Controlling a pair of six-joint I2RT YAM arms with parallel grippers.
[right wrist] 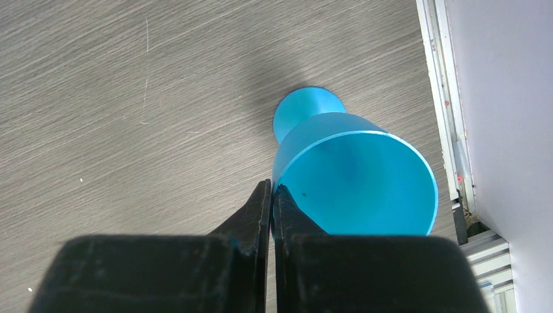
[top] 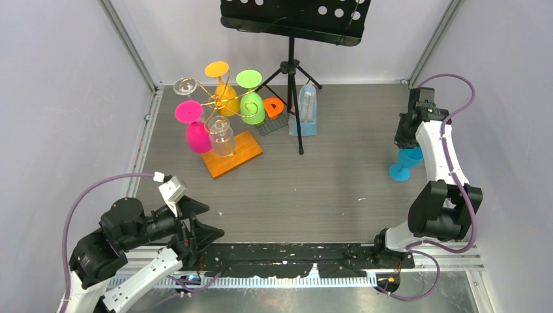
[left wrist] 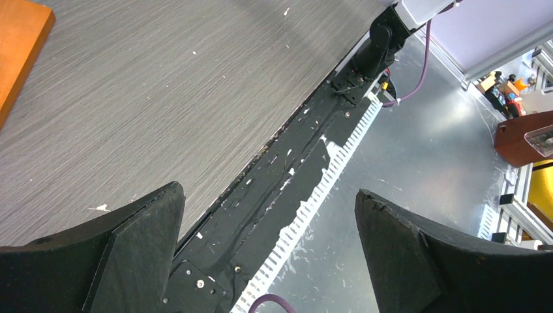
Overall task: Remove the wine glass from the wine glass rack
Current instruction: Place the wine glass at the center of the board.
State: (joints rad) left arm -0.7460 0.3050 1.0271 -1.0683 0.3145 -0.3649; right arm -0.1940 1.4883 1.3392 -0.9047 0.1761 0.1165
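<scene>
Right gripper (right wrist: 272,195) fingers are pinched together on the rim of the glass (right wrist: 355,182), an opaque bright-blue goblet with a wide bowl and round foot. It is upright near the table's (top: 313,176) right edge, well apart from the rack (top: 244,151) at far left. Left gripper (left wrist: 267,192) gapes wide, holding nothing.

The wine glass rack (top: 210,99) is thin gold wire on an orange wooden base (top: 242,154). On it hang a magenta glass (top: 196,135), an orange glass (top: 226,95), a green glass (top: 252,108) and two clear glasses (top: 222,138). Well right of the rack, the blue wine glass (top: 407,162) is bright turquoise. The surface (top: 313,189) is grey with a fine streaked grain.
</scene>
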